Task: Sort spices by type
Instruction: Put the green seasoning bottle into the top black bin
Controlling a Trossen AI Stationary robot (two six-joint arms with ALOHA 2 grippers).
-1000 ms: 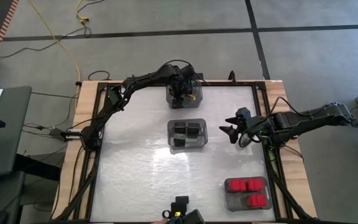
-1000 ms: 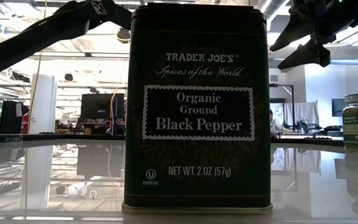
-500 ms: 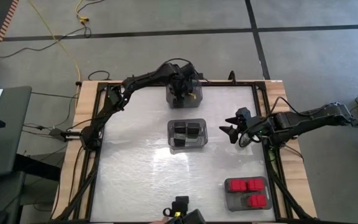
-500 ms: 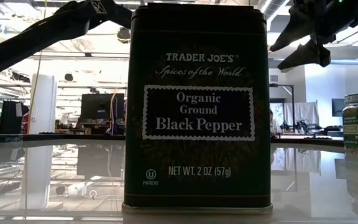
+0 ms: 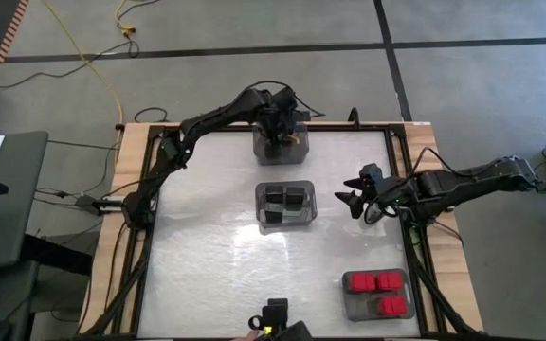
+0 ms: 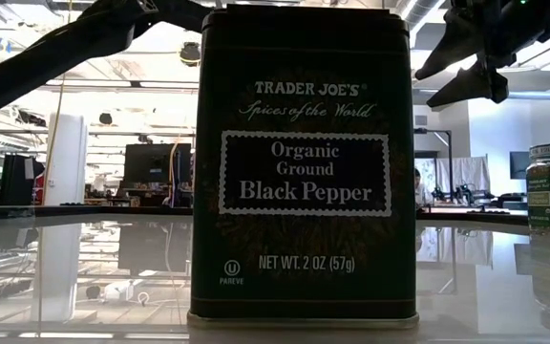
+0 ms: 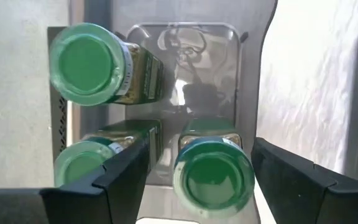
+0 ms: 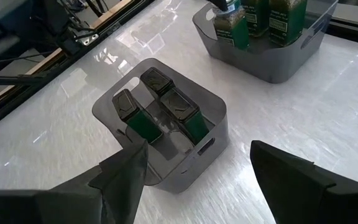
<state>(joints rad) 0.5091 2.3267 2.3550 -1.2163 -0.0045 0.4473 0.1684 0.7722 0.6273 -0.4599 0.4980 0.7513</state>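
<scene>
Left gripper [image 7: 194, 177] has spread apart; the green-capped jar [image 7: 213, 177] between its fingers sits freed in the bin [image 7: 253, 93]. We judge it sorted.

Right gripper [image 5: 360, 204] waits apart.

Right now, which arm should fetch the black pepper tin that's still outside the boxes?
Probably the right. The right gripper hangs open and empty beside the middle bin, while the left gripper is down among the green-capped jars in the far bin. The pepper tin stands alone.
</scene>
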